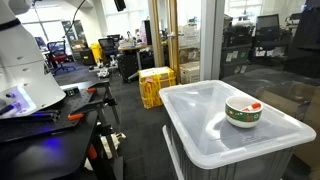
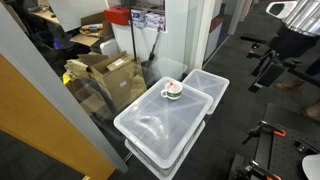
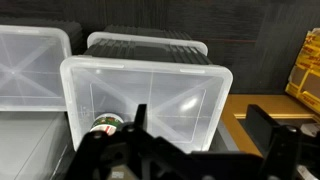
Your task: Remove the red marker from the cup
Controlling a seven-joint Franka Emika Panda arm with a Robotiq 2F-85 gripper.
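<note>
The black gripper [image 3: 200, 135] fills the bottom of the wrist view, its two fingers spread wide with nothing between them, so it is released and empty. Just past its left finger a slice of the cup [image 3: 104, 126] shows, the green band, a bit of white rim and the red marker, with the rest hidden behind the gripper. The cup stands on the lid of a clear plastic bin [image 3: 150, 85], close to one edge of that lid. In both exterior views the cup [image 1: 242, 112] [image 2: 174, 90] sits alone on the lid, well apart from the arm. The red marker [image 1: 254, 106] lies inside it, with its upper end leaning on the rim on one side. The removal looks not yet begun; the gripper has the whole approach to make. The likely trouble is the low, light cup on a slick, springy lid: a finger that lands on the rim instead of the marker could tip the cup or push it over the nearby edge. The marker is thin and slanted, so a grasp off its line could pinch only its tip and let it slip back. With the cup half hidden in the wrist view, lining up is harder.
</note>
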